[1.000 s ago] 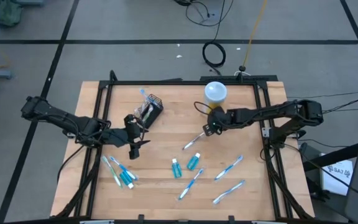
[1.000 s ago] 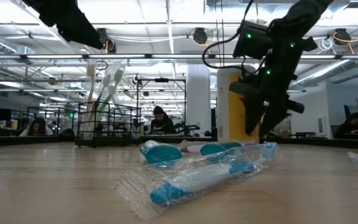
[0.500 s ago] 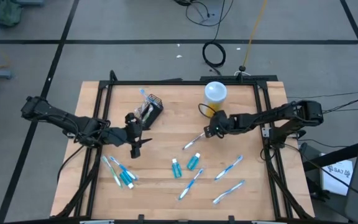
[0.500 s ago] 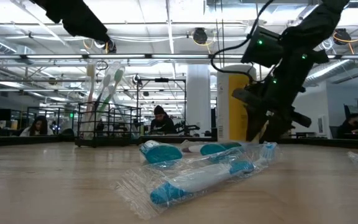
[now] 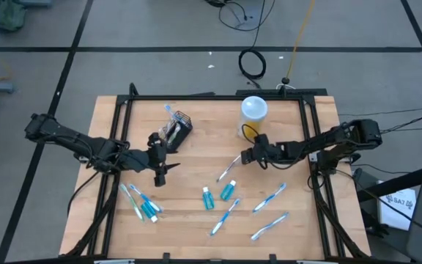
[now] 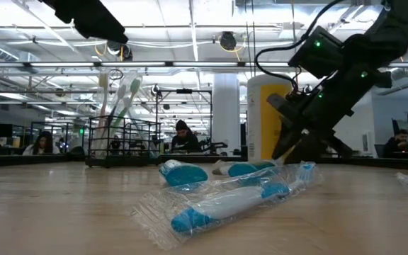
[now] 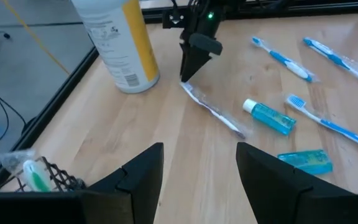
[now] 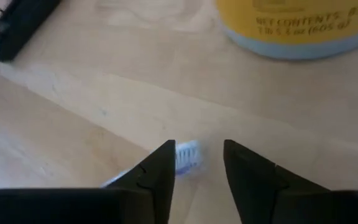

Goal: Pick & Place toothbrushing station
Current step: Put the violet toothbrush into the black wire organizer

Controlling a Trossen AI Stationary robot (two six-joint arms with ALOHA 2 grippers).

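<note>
Fingers [image 8: 196,163] straddle toothbrush [image 8: 185,154]; basket [image 5: 179,125] holds toothbrushes.

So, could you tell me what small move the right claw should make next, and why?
Probably close. The right claw is down at the table with its fingers either side of the wrapped toothbrush, whose end sits between them, not yet gripped. The left claw waits open near the basket.

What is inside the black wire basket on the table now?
The basket holds wrapped toothbrushes standing upright, their heads above the rim. Their exact number is unclear, and the mesh and wrapping hide whatever lies at the bottom.
</note>
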